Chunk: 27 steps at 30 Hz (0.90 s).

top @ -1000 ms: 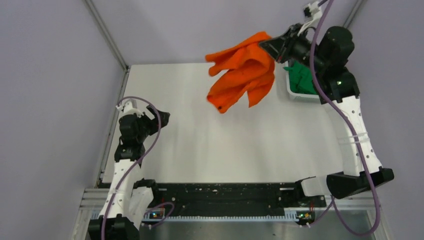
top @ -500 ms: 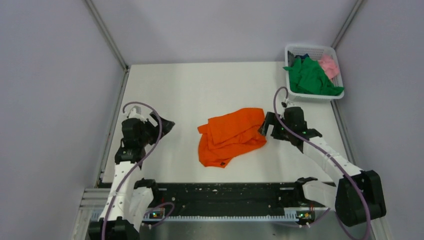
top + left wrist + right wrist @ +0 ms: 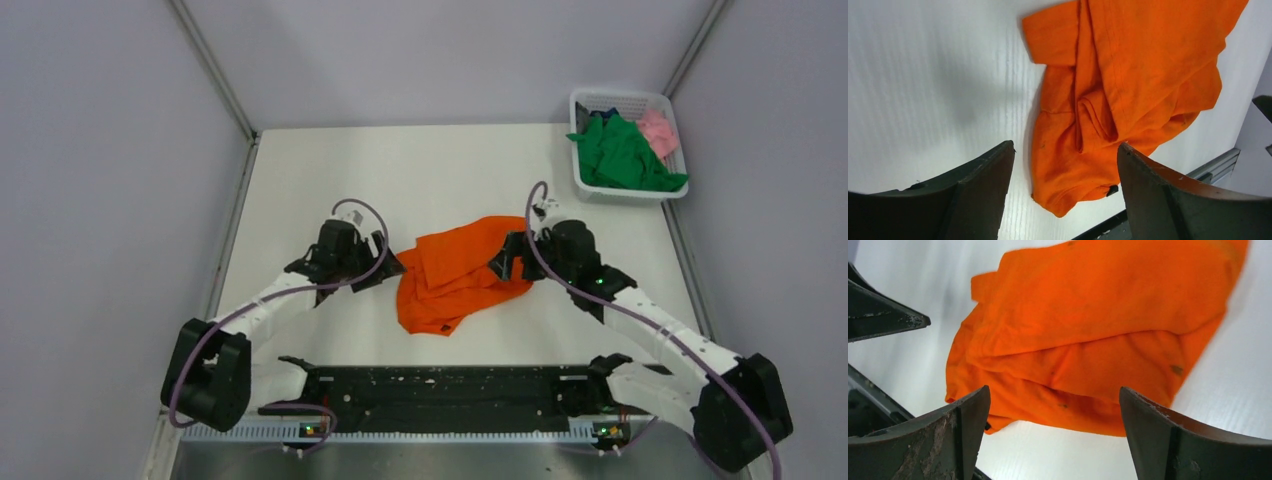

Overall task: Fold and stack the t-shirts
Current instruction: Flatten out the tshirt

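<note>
Orange t-shirt (image 3: pixel 455 275) lies crumpled between left claw (image 3: pixel 388 268) and right claw (image 3: pixel 503 262), both spread wide; basket (image 3: pixel 620 93) holds green t-shirt (image 3: pixel 620 155) and pink t-shirt (image 3: pixel 658 130).

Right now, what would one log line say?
orange t-shirt: crumpled on table | left gripper: open, near it | right gripper: open, near it
</note>
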Tool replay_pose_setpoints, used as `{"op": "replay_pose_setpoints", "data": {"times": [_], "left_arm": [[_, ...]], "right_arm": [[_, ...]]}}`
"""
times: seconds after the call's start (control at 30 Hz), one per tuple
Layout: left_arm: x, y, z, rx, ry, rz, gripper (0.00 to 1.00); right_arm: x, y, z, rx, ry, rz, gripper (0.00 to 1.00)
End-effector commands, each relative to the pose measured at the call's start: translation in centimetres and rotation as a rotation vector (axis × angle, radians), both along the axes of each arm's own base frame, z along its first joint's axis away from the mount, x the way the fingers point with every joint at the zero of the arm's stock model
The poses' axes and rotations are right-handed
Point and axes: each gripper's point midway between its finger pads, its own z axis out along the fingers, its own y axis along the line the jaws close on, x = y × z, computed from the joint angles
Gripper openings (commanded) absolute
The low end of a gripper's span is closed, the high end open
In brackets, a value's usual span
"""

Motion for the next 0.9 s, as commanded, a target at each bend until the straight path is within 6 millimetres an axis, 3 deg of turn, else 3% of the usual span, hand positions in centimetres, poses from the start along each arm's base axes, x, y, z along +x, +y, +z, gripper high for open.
{"op": "replay_pose_setpoints", "data": {"times": [0.0, 0.1, 0.13, 0.3, 0.4, 0.43, 0.53, 0.73, 0.83, 0.87], "left_arm": [[-1.3, -1.9, -0.8, 0.012, -0.006, -0.044, 0.79], [-3.7, -2.6, -3.1, -0.002, 0.051, -0.05, 0.78], [-4.2, -3.1, -3.6, -0.014, 0.056, -0.056, 0.77], [-4.6, -4.5, -5.2, 0.013, 0.067, -0.046, 0.69], [-4.3, -5.3, -5.8, 0.025, 0.071, -0.055, 0.58], [-4.3, -5.6, -5.9, 0.025, 0.075, -0.057, 0.51], [-4.1, -5.4, -6.1, 0.052, 0.079, -0.035, 0.01], [-4.7, -3.7, -5.7, 0.104, 0.063, 0.01, 0.0], [-4.6, -2.6, -5.4, 0.121, 0.034, 0.051, 0.0], [-4.8, -2.4, -5.4, 0.122, 0.03, 0.054, 0.0]], "right_arm": [[1.8, 4.9, 2.4, -0.069, -0.089, 0.084, 0.97], [4.3, 7.3, 1.8, -0.185, -0.06, 0.022, 0.94], [4.9, 8.2, 0.3, -0.233, -0.021, 0.008, 0.93], [8.2, 13.9, -2.4, -0.33, 0.019, 0.019, 0.89], [9.9, 16.3, -4.1, -0.375, 0.045, 0.028, 0.86], [10.4, 17.0, -4.8, -0.385, 0.052, 0.033, 0.85], [11.2, 18.8, -7.1, -0.408, 0.079, 0.056, 0.82], [10.6, 20.1, -12.1, -0.451, 0.147, 0.079, 0.71], [10.0, 19.7, -13.4, -0.479, 0.164, 0.059, 0.57], [9.9, 19.4, -13.7, -0.487, 0.169, 0.048, 0.46]]}}
